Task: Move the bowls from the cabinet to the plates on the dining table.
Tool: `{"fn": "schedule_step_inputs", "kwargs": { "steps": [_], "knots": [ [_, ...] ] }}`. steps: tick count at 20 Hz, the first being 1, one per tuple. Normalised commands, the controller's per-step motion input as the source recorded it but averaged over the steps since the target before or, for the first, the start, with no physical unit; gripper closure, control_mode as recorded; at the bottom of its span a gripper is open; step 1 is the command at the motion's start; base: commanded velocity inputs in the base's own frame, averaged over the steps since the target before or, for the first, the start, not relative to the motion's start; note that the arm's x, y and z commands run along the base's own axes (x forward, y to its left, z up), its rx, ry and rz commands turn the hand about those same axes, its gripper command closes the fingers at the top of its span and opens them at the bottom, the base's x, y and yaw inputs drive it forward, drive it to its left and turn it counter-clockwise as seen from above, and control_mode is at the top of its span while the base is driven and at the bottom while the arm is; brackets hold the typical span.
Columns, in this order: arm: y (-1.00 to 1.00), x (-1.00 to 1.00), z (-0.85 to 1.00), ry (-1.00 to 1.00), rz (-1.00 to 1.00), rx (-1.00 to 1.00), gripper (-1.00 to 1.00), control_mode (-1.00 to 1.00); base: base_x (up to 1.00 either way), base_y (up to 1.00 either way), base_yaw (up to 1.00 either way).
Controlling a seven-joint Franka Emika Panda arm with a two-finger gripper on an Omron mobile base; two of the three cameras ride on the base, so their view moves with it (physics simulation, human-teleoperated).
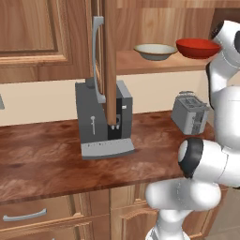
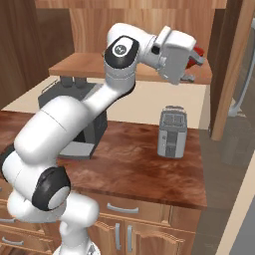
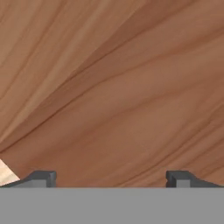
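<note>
A: Progress?
B: None yet. Cream bowl (image 1: pixel 155 51) and red bowl (image 1: pixel 198 47) are both sitting on the cabinet shelf (image 1: pixel 140 63).
A: Fingers (image 3: pixel 43 178)?
B: Spread wide, holding nothing, hovering beside the red bowl. Both transfers are remaining.

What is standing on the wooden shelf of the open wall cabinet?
On the shelf stand a cream bowl and, right of it, a red bowl. The robot's arm covers the red bowl's right edge and the shelf beyond it, so anything further right cannot be seen.
</note>
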Motion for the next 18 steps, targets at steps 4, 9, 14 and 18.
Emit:
{"fn": "schedule_step_inputs", "kwargs": {
  "steps": [4,9,14,18],
  "knots": [
    [0.56,-0.28,0.10,0.00,0.19,0.00,-1.00,-1.00,0.00,0.00,0.00],
    [0.56,-0.30,0.00,-0.06,0.17,0.04,-1.00,-1.00,0.00,0.00,0.00],
    [0.43,-0.24,0.00,-0.09,0.14,0.14,-1.00,-1.00,0.00,0.00,0.00],
    [0.13,-0.18,0.01,-0.09,0.12,0.20,-1.00,-1.00,0.00,0.00,0.00]
  ]
}}
